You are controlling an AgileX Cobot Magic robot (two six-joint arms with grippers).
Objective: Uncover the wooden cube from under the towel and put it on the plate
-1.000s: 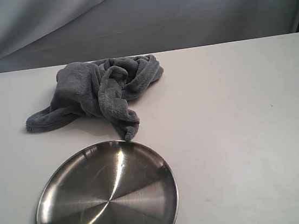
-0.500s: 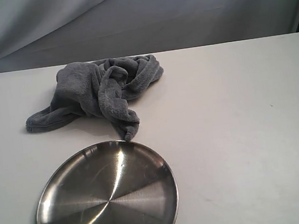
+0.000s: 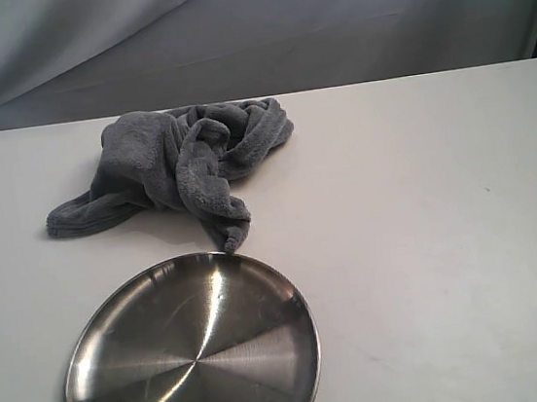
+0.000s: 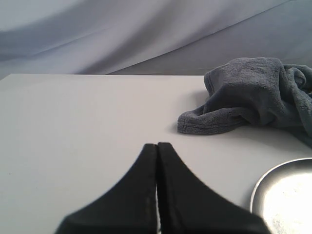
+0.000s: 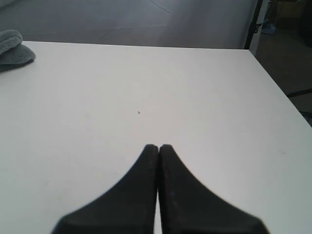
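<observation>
In the exterior view, two things occupy the left half of the white table (image 3: 430, 240). The bunched grey-blue towel (image 3: 181, 163) sits upper centre-left, close to the far edge, and the steel plate (image 3: 190, 358) sits lower left. A twisted tail of the towel reaches down to the plate's upper rim, closing the gap there; whether it touches is unclear. Left of that tail, a wedge of bare tabletop lies between towel and plate. The right half of the frame is open tabletop. A grey backdrop (image 3: 247, 27) rises behind the far edge.
</observation>
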